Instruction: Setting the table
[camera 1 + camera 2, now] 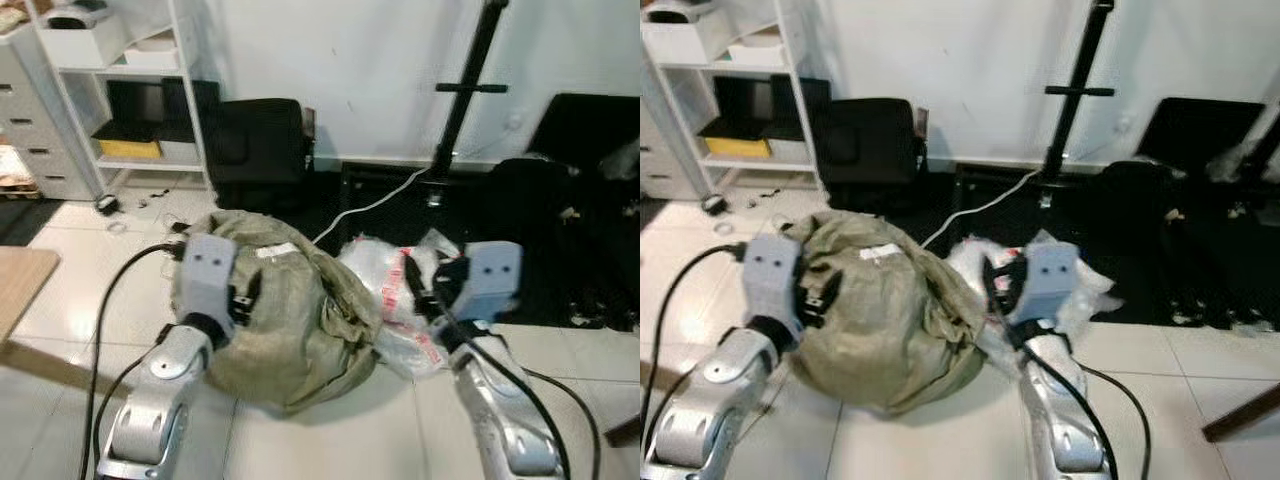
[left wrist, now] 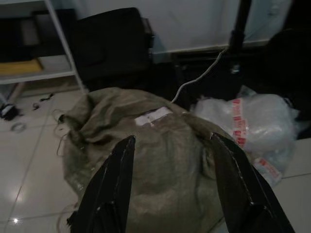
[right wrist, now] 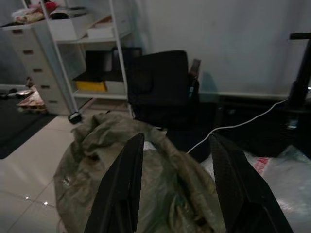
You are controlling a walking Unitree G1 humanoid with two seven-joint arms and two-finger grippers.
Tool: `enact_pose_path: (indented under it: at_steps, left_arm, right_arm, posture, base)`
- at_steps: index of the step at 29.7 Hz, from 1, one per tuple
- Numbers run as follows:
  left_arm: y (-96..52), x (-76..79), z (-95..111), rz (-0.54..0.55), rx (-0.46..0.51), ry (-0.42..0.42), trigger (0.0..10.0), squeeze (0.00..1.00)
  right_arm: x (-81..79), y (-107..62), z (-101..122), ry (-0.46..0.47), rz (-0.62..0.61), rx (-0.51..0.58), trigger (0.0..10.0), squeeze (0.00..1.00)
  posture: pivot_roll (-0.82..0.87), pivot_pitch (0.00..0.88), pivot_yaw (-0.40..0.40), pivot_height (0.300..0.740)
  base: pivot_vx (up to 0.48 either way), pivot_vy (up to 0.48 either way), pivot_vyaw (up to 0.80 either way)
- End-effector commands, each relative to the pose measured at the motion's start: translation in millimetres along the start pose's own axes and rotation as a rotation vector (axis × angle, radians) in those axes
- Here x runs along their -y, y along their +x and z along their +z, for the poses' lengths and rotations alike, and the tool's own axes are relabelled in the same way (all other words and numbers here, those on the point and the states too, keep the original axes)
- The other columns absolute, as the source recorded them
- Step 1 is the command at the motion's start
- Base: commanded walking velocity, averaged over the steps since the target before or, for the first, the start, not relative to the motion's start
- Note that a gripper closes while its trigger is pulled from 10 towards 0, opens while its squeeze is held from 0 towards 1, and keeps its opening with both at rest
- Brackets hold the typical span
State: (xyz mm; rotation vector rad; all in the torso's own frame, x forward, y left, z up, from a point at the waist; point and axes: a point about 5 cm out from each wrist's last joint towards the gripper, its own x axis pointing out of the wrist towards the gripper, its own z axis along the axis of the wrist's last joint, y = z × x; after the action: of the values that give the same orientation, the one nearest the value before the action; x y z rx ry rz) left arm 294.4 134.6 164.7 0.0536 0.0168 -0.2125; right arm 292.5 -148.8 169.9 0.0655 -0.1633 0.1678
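No tableware is in sight. My left gripper (image 2: 172, 141) is held up in front of me, open and empty, its two black fingers (image 2: 114, 179) framing an olive-green sack (image 1: 285, 320) that lies on the tiled floor. My right gripper (image 3: 177, 138) is raised too, open with nothing between its fingers (image 3: 124, 184), above the same sack (image 3: 121, 194) and a clear plastic bag (image 1: 400, 290) with red tape. A corner of a wooden table (image 1: 18, 275) shows at the far left.
A white shelf unit (image 1: 120, 90) with boxes stands at the back left, next to grey drawers (image 1: 25, 120). A black case (image 1: 255, 150) leans on the white wall. A black stand (image 1: 465, 90), a white cable (image 1: 375, 205) and dark bags (image 1: 570, 230) crowd the right.
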Motion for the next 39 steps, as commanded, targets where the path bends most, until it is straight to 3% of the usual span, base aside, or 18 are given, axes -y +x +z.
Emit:
enact_pose_path:
  at_steps: [1,17,39]
  left_arm:
    - [1.0,1.6,-1.8,-0.004,-0.015,0.012,10.0,0.0]
    - [6.5,-9.1,1.3,0.059,-0.015,0.0,10.0,0.0]
    - [9.9,-12.4,7.0,0.086,0.009,-0.024,10.0,0.0]
  right_arm:
    - [0.5,-1.5,1.1,0.014,0.005,0.008,10.0,0.0]
    - [-3.4,0.9,5.4,0.049,0.06,0.027,10.0,0.0]
    - [-5.3,0.6,3.0,0.062,0.07,0.022,10.0,0.0]
  posture:
    - [-0.08,0.0,0.069,0.74]
    - [-0.08,0.0,0.065,0.74]
    - [-0.07,0.0,0.069,0.74]
  base:
    - [0.0,0.0,0.79]
    - [0.0,0.0,0.79]
    - [0.0,0.0,0.79]
